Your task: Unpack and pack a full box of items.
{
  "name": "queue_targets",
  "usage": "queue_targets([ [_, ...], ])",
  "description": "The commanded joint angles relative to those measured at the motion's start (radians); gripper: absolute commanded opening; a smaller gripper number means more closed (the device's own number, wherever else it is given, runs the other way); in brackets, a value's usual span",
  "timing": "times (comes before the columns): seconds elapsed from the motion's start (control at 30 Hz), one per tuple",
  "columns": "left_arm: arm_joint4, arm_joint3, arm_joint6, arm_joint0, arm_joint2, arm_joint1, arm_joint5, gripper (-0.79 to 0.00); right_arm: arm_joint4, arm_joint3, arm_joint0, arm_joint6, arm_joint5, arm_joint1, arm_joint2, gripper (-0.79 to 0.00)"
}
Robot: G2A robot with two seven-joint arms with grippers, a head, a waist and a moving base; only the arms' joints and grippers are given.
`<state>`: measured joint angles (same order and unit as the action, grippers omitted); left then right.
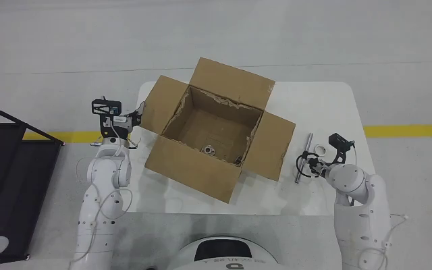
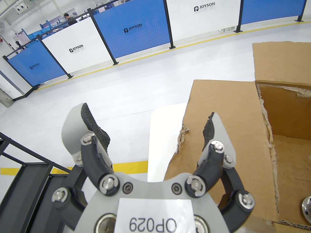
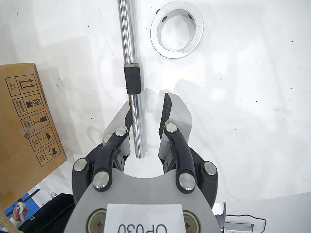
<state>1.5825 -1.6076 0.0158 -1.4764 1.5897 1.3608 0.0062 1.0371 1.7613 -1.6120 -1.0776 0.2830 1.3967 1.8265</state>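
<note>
Box [image 1: 192, 169] stands open on the counter [image 1: 317, 101], off to one side of the right gripper [image 3: 148, 106], with a small metal part [image 1: 210, 148] on its floor. That gripper's fingers are apart, straddling the near end of a steel rod [image 3: 127, 25]. The rod lies flat, its long axis running straight ahead from the gripper, close against one finger. A metal ring [image 3: 177, 33] lies just beside the rod, farther ahead. The left gripper [image 2: 148, 112], also spread and empty, hangs by the box's opposite flap, so the right arm is nearer the rod.
</note>
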Motion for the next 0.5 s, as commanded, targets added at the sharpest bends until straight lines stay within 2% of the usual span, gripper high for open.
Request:
queue_targets([
  [0.0,0.000,0.000,0.000,0.000,0.000,0.000,0.000,0.000,-0.049,0.009,0.000,0.028,-0.013,0.002,-0.001,0.000],
  [0.27,0.000,0.000,0.000,0.000,0.000,0.000,0.000,0.000,-0.347,0.200,-0.151,0.287,-0.109,0.018,0.062,0.000],
  [0.47,0.000,0.000,0.000,0.000,0.000,0.000,0.000,0.000,-0.392,0.235,-0.191,0.305,-0.143,0.020,0.043,0.000],
])
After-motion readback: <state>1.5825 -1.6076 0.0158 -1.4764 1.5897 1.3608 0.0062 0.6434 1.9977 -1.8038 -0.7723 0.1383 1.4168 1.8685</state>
